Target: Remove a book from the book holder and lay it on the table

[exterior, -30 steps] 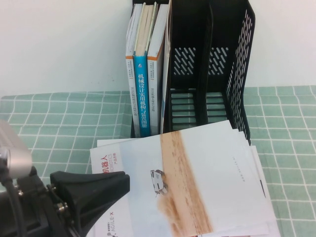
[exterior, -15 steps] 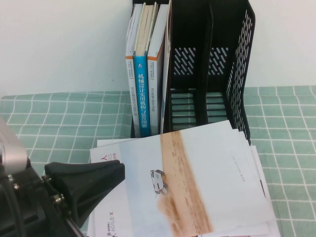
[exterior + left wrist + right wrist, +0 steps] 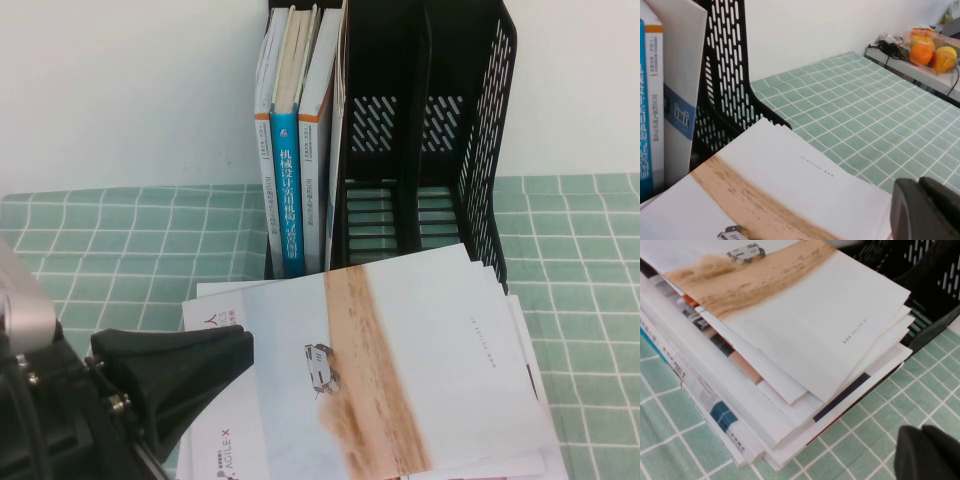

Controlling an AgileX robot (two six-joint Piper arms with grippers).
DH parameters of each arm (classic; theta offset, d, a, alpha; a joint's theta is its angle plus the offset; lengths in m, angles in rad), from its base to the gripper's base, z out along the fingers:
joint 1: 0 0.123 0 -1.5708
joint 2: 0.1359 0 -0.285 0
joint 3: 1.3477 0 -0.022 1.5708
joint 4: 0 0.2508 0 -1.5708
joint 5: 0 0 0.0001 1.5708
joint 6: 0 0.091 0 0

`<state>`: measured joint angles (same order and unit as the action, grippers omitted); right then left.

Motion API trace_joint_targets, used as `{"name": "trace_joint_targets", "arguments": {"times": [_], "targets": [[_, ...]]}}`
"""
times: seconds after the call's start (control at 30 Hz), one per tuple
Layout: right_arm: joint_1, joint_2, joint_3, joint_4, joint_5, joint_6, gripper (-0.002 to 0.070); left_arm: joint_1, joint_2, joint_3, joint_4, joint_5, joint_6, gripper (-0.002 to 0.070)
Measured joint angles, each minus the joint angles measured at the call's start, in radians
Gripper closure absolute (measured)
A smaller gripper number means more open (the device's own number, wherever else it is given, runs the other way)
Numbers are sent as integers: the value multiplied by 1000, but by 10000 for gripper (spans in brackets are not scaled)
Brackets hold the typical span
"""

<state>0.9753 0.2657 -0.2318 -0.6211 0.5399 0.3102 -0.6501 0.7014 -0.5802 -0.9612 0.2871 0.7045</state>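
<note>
The book (image 3: 400, 360), pale with a sandy brown band and a small white vehicle, lies flat on top of a stack of booklets on the table (image 3: 120, 250), in front of the black book holder (image 3: 490, 120). It also shows in the left wrist view (image 3: 790, 185) and the right wrist view (image 3: 790, 305). My left gripper (image 3: 240, 350) is shut and empty, high over the book's left edge; its fingertips show in the left wrist view (image 3: 917, 187). My right gripper (image 3: 922, 435) is shut and empty over the green cloth beside the stack, and is out of the high view.
A thick blue-spined book (image 3: 286, 190) and other books stand in the holder's left compartment; its other compartments hold nothing. Several brochures (image 3: 740, 405) lie under the book. A bag of oranges (image 3: 927, 47) sits on a grey ledge beyond the table's edge. A white wall stands behind.
My left gripper has drawn back a little to the left and up, covering more of the book's red title. The book and the stack have not moved.
</note>
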Motion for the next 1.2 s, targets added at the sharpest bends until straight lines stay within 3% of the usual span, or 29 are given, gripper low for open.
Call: {"name": "trace_joint_targets", "arguments": {"times": [0.2, 0.3, 0.6, 0.77, 1.07, 1.13, 1.2], "targets": [[0, 0, 0, 0, -2, 0, 678, 0, -39, 4, 0, 9, 10, 678], [0, 0, 0, 0, -2, 0, 678, 43, -99, 4, -8, 25, 64, 677], [0, 0, 0, 0, -2, 2, 678, 356, -355, 90, -125, 39, 83, 677], [0, 0, 0, 0, -2, 2, 678, 458, -529, 201, -183, 51, 83, 677], [0, 0, 0, 0, -2, 3, 678, 490, -653, 270, -201, -70, 98, 677], [0, 0, 0, 0, -2, 3, 678, 491, -653, 307, -144, -93, 70, 677], [0, 0, 0, 0, -2, 3, 678, 491, -653, 353, 15, -112, -50, 677]]}}
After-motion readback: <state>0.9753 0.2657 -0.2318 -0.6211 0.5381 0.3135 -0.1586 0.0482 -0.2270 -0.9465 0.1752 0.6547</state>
